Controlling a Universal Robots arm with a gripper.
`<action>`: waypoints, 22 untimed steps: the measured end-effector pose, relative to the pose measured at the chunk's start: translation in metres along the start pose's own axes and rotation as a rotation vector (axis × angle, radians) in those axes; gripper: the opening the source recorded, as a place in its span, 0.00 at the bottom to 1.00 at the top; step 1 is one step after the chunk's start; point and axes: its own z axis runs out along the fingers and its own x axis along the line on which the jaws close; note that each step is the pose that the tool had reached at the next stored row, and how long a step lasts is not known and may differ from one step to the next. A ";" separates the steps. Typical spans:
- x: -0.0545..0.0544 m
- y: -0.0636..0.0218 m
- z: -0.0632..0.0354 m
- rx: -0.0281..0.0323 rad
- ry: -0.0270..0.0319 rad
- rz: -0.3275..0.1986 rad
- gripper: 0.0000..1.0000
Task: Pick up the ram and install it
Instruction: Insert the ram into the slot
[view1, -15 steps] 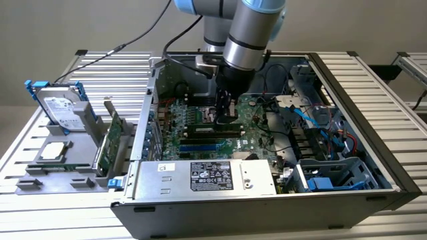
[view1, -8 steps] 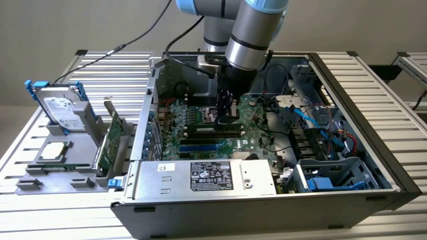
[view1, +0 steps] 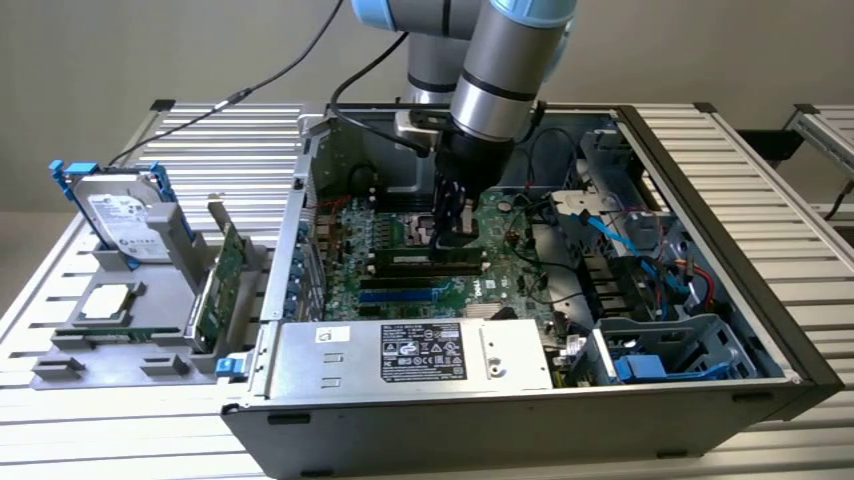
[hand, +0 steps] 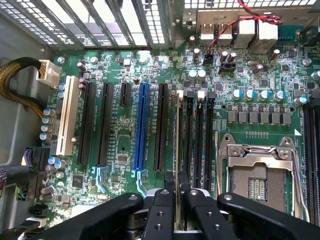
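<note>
The ram is gripped above the motherboard in the open computer case.
Nearest to the outside camera is the silver power supply. Behind it, the jaws are clamped on the ram, which stands on its edge along the black memory slots, just beside the processor socket. Farther back, the arm rises up.

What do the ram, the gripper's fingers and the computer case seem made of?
Ram: thin circuit board seen edge-on, probably fibreglass laminate, pale edge.
Gripper fingers: matte black with screw heads; plastic or coated metal, unclear.
Computer case: bare grey sheet metal, punched vent slots.
</note>
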 end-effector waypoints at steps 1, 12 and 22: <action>0.000 -0.0001 0.0004 -0.0001 0.0003 0.001 0.14; 0.000 -0.0007 0.0032 -0.0013 0.0013 0.009 0.14; 0.000 -0.0010 0.0042 -0.0027 -0.0006 0.017 0.14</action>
